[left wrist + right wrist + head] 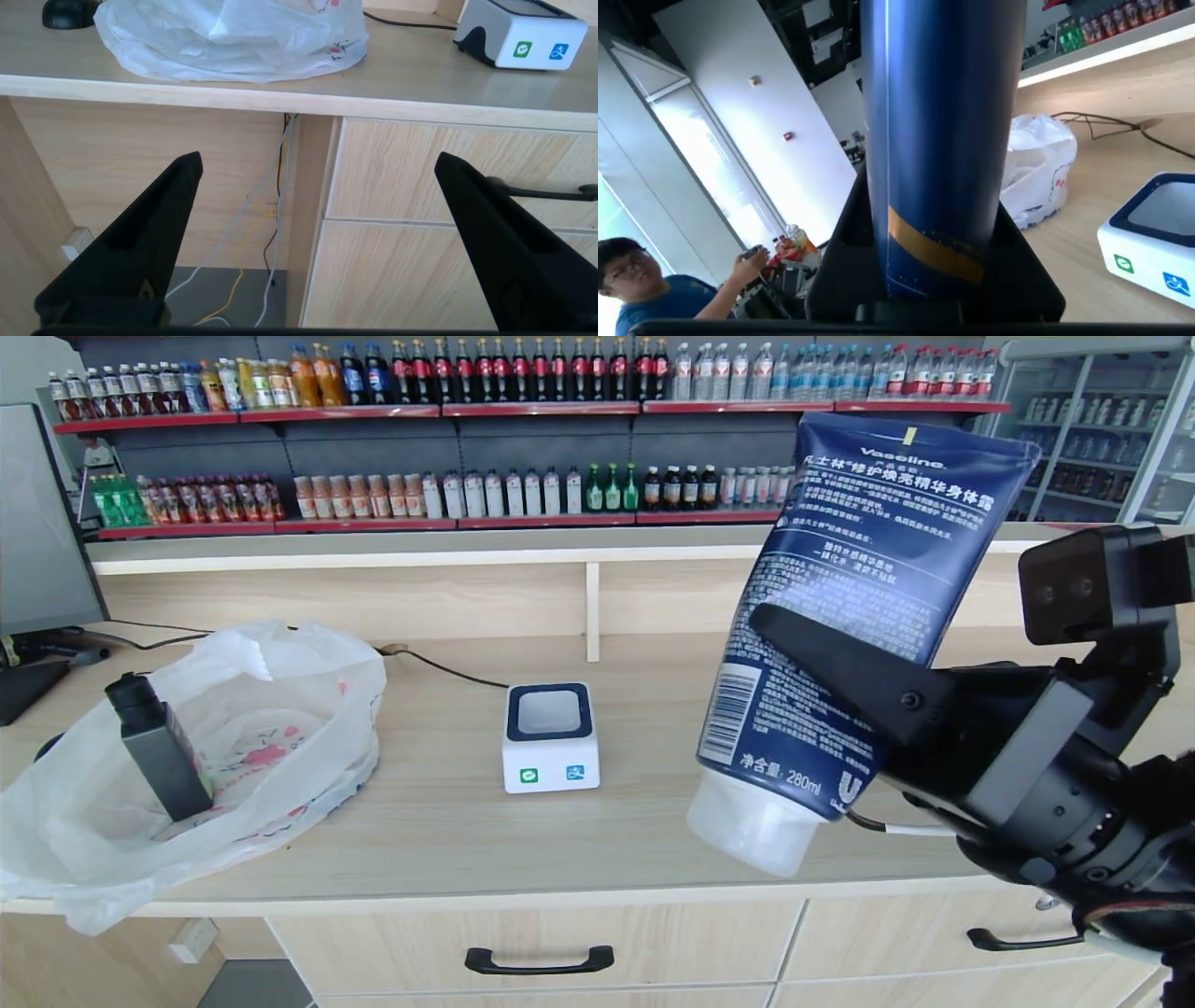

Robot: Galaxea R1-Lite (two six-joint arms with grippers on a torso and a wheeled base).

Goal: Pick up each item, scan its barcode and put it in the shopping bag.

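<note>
My right gripper (840,686) is shut on a dark blue lotion tube (840,616), held in the air to the right of the scanner, white cap (756,826) down and barcode (728,714) toward the head camera. In the right wrist view the tube (938,131) stands between the fingers (845,252). The white barcode scanner (551,737) sits mid-counter. A white plastic shopping bag (289,700) lies open at the left with a dark grey bottle (159,747) standing in it. My left gripper (313,243) hangs open below the counter edge, in front of the cabinet.
The light wooden counter (448,831) has drawers with black handles (539,959) beneath. A cable (448,670) runs from the scanner toward the back left. A monitor (42,532) stands at the far left. Shelves of bottles (523,383) line the back wall.
</note>
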